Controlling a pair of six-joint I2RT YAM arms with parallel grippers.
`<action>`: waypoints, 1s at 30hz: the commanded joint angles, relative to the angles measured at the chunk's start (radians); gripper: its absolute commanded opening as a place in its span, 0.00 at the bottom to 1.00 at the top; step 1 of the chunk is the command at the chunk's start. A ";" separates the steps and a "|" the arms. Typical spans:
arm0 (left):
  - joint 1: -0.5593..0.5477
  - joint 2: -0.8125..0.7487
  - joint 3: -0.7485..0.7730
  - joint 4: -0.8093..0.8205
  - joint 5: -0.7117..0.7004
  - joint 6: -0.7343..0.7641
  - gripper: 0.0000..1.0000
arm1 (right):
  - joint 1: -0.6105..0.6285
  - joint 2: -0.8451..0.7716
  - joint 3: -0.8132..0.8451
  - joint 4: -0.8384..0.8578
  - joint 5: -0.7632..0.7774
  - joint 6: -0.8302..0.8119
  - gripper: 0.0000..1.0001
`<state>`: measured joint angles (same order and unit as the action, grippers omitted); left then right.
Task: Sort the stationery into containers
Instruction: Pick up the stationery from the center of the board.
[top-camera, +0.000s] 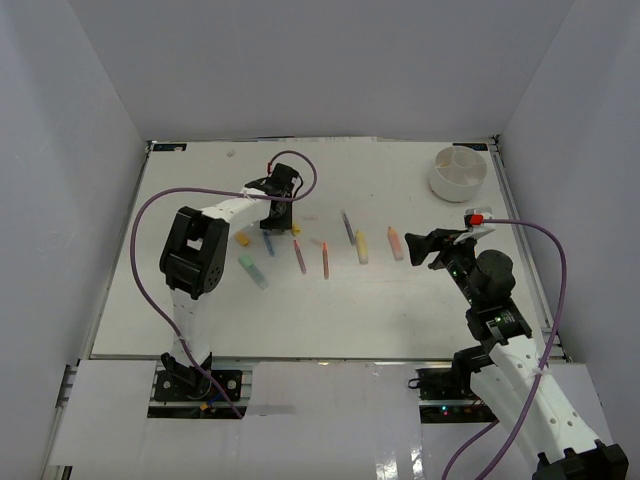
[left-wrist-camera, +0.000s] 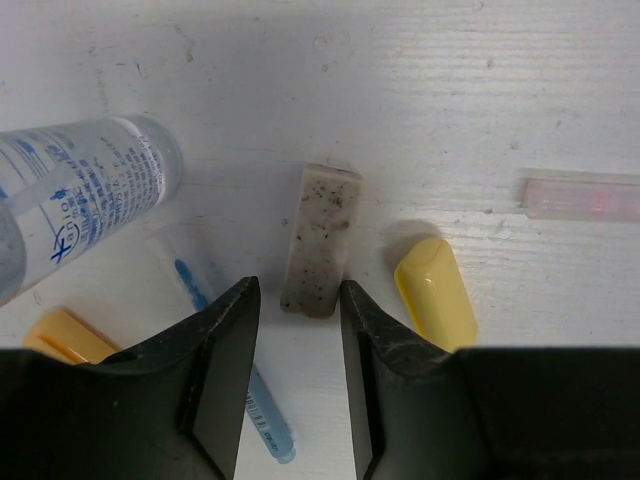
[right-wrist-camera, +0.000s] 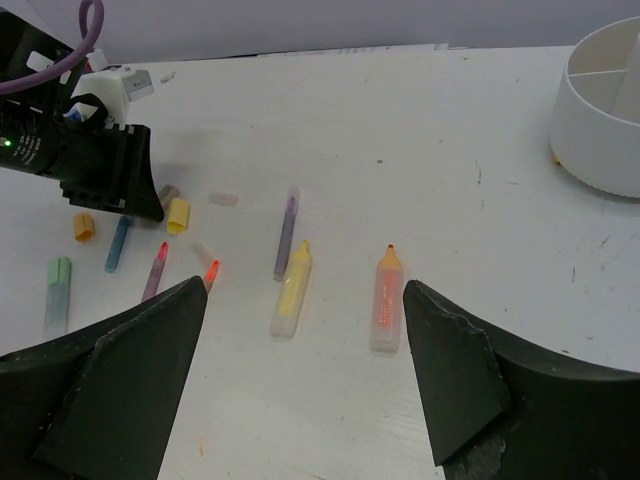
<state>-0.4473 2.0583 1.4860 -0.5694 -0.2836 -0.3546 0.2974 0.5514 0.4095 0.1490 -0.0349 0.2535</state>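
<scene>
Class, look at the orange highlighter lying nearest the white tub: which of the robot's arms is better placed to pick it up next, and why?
Probably the right. The right gripper is open and faces the orange highlighter, with the white tub on its side. The left gripper sits far off, over a speckled eraser.

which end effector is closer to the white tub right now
Right. The right end effector sits open below and slightly left of the white tub, over the orange highlighter. The left end effector is far across the table, open around a dirty eraser.

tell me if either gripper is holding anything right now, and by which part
Nothing is held. The left gripper is open above a speckled grey rectangular eraser, not gripping it; the right gripper is open and empty.
</scene>
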 joint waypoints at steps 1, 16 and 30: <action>0.005 0.006 0.028 0.002 0.030 0.006 0.48 | 0.002 -0.002 -0.006 0.018 0.013 -0.005 0.86; 0.007 -0.079 0.011 0.014 0.066 0.048 0.25 | 0.002 0.027 -0.003 0.026 -0.014 -0.026 0.86; -0.057 -0.495 -0.252 0.233 0.388 0.348 0.16 | 0.011 0.360 0.345 -0.120 -0.340 0.007 0.86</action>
<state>-0.4709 1.6573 1.3045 -0.4290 -0.0021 -0.1154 0.2981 0.8719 0.6472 0.0505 -0.2329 0.2348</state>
